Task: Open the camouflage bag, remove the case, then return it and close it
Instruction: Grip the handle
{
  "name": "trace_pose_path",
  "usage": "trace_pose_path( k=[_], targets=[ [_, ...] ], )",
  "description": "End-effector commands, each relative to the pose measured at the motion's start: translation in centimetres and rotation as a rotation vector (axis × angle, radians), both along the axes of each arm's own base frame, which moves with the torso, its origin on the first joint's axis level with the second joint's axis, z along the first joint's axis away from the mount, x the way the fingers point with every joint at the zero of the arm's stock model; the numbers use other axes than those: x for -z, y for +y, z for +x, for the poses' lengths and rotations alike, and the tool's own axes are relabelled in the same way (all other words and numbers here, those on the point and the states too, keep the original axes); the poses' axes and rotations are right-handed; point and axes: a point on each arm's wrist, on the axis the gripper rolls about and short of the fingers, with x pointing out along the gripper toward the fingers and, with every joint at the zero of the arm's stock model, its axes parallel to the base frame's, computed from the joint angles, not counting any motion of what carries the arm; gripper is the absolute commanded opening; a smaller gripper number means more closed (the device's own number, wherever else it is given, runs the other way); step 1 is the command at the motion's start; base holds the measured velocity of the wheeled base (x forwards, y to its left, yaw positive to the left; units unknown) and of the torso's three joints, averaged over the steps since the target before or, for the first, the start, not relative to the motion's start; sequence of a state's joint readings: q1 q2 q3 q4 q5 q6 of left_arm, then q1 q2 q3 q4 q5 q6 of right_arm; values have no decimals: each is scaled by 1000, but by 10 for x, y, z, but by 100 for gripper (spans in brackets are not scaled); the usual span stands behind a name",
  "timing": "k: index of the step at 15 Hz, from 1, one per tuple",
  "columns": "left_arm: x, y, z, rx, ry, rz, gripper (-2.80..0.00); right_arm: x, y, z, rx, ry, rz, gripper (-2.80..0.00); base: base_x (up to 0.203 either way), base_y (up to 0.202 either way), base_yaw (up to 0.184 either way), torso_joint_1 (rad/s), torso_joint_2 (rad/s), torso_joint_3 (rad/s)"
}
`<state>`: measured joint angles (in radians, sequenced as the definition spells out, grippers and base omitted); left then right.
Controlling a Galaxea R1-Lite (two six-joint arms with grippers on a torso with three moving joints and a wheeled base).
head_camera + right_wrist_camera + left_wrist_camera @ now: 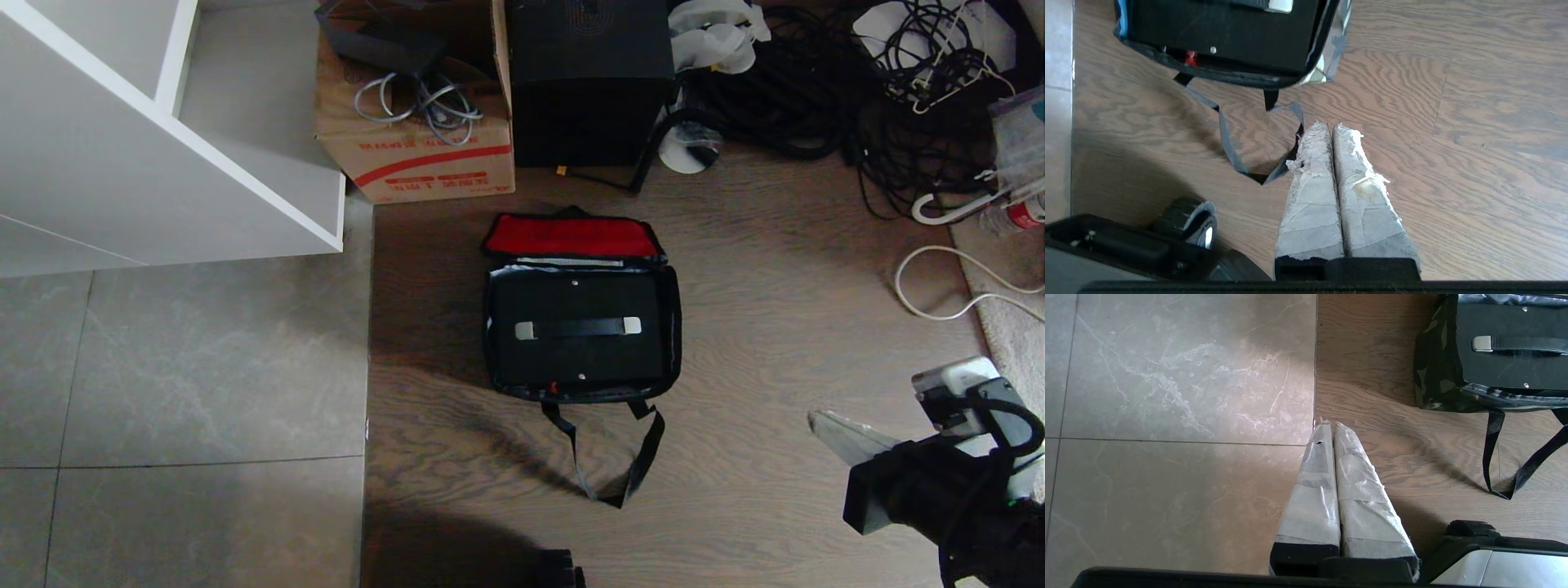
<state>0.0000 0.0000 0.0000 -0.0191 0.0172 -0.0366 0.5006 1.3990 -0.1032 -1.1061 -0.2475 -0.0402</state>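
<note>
— What do the fingers look like on your end?

— On the right gripper I see two long tapered fingers wrapped in frayed whitish tape, pressed flat together with nothing between them. They hang over wood-grain floor, tips just beside the black webbing strap that trails in a loose loop from the bag. The left gripper is the same: taped fingers closed against each other, empty, parked over the seam where grey marbled tile meets the wood.

— And the bag itself?

— The camouflage bag lies open on the wood floor, well apart from both grippers. Its soft lid is folded back, showing a red inner strip. The case sits flat inside it: a black rectangle with a black strap handle on metal ends and a small red tab on its near edge.

— Anything behind it?

— A brown cardboard box holding coiled grey cable, a bulky black box beside it, and tangled black cables.
</note>
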Motion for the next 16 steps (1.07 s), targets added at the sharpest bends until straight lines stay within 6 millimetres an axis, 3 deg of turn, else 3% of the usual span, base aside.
trace_pose_path(
  k=[1, 16],
  targets=[
    [2, 0, 1, 0, 8, 0, -280, 2, 3, 3, -4, 9, -7, -280, 0, 0, 0, 0, 0, 0],
    [2, 0, 1, -1, 8, 0, -280, 8, 11, 3, -12, 51, -34, -280, 0, 0, 0, 0, 0, 0]
  ],
)
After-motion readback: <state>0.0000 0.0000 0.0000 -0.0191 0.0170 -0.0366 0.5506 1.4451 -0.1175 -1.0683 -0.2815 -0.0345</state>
